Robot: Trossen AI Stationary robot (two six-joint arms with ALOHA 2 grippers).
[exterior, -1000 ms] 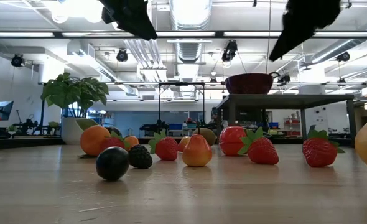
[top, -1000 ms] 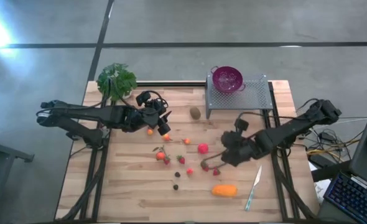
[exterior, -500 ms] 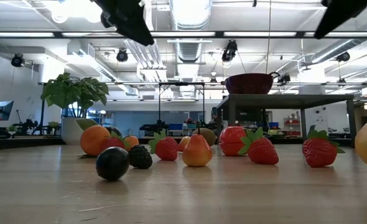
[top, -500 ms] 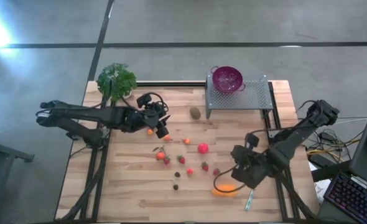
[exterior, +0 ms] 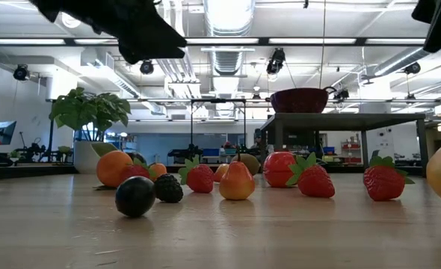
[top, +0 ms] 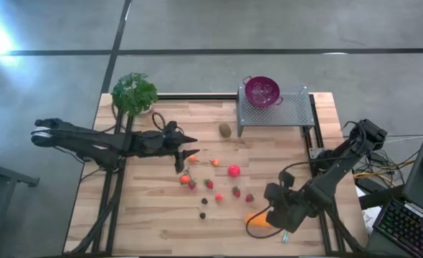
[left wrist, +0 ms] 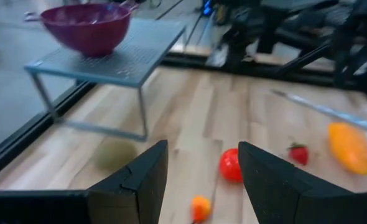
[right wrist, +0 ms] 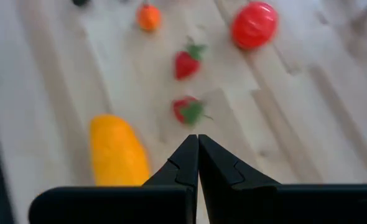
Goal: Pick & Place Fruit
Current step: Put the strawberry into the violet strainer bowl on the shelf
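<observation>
Small toy fruit lies scattered on the wooden table (top: 147,215): a kiwi (top: 226,130), a red ball (top: 234,170), strawberries (top: 236,191), small orange pieces (top: 185,179), dark berries (top: 203,214) and an oblong orange piece (top: 257,221). My left gripper (top: 188,152) hovers open above the left part of the scatter, pointing toward the table's right edge, with nothing between its fingers (left wrist: 134,186). My right gripper (top: 266,213) is shut and hangs above the table beside the oblong orange piece (right wrist: 116,152), touching nothing.
A purple colander (top: 262,91) stands on a perforated metal rack (top: 292,111) at the far right. A green plant (top: 134,93) is at the far left corner. A slim pale knife (left wrist: 320,109) lies near the right edge, mostly under my right arm in the high view.
My left gripper has sunk and tipped from pointing steeply down toward level, staying open over the same fruit. My right gripper, still shut, has swung from the strawberries toward the table's near edge, ending beside the oblong orange piece. No fruit has moved.
</observation>
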